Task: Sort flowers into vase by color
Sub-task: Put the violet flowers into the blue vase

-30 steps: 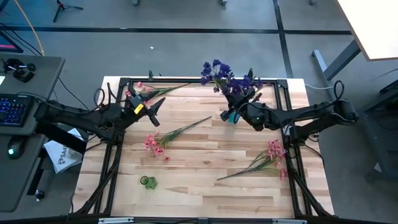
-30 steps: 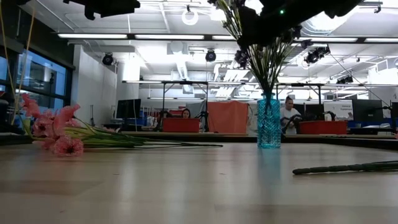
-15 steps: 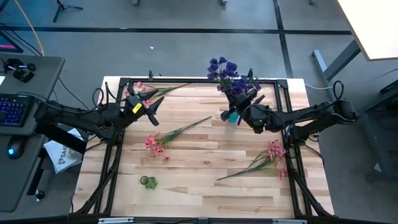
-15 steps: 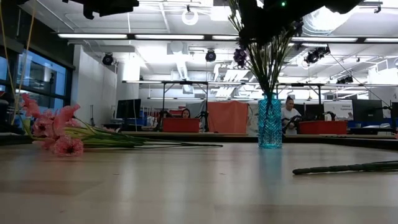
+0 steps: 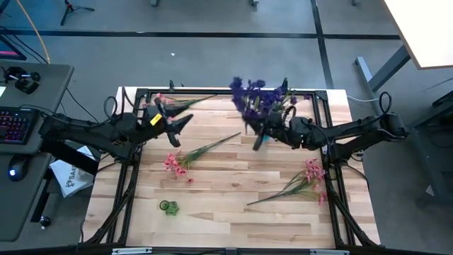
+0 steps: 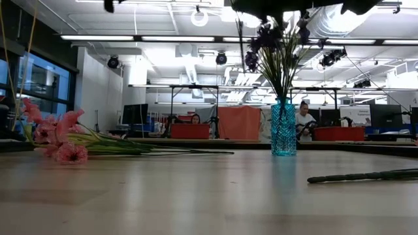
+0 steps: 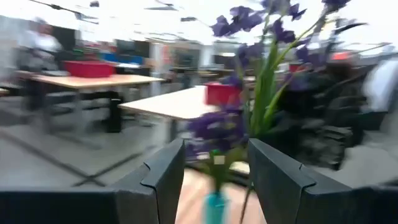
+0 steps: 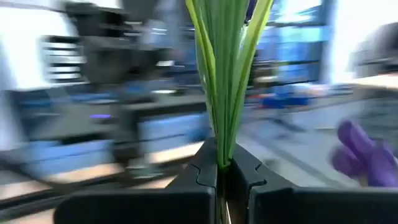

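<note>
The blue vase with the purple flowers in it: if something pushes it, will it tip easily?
Probably yes. The blue vase is tall and narrow on a small base, and the purple flowers rise far above its rim. The right pincer, shut on the stems of another purple flower, could likely knock it over.

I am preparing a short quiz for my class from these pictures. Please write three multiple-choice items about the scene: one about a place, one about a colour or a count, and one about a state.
1. Where does the blue vase stand?
A. on the wooden table
B. on the floor
C. on the desk with the keyboard

2. What colour are the blossoms of the flowers in the vase?
A. pink
B. purple
C. white

3. How are the jaws of the right gripper?
A. wide open and empty
B. shut on a green ring
C. shut on the green stems

Answers:
1 A, the low view shows the vase upright on the tabletop.
2 B, the high view shows purple blooms above the vase.
3 C, the right wrist view shows the stems pinched between the jaws.
</note>
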Controlling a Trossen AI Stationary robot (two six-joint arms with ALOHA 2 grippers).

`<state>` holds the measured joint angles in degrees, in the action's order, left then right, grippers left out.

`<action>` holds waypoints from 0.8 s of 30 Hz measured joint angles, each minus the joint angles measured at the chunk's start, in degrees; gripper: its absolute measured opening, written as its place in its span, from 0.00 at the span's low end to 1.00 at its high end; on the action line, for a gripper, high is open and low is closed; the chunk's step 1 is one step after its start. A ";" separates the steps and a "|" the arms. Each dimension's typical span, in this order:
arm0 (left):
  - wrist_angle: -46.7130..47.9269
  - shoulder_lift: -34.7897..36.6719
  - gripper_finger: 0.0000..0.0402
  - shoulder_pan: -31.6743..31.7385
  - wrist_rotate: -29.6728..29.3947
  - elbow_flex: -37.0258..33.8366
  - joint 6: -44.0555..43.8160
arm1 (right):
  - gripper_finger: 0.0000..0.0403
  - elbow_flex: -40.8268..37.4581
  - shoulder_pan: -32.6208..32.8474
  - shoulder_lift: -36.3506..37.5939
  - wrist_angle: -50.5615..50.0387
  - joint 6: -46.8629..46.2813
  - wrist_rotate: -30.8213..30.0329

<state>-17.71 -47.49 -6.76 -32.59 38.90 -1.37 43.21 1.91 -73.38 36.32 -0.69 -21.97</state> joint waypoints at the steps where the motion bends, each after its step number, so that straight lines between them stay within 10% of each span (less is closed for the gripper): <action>1: 0.26 -0.72 0.42 0.00 1.82 1.06 -1.02 | 0.00 0.06 0.00 0.00 -0.09 -1.67 3.39; 9: 3.88 -10.04 0.51 -0.02 17.66 9.68 -7.45 | 0.00 6.61 0.02 -0.04 -2.05 -3.70 15.63; 24: 2.92 -25.71 0.62 1.19 20.84 21.51 -3.01 | 0.00 13.84 0.09 -4.09 -11.96 -3.37 26.32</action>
<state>-14.79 -73.20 -5.57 -11.75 60.41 -4.37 57.05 2.00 -77.47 24.36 -4.05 4.35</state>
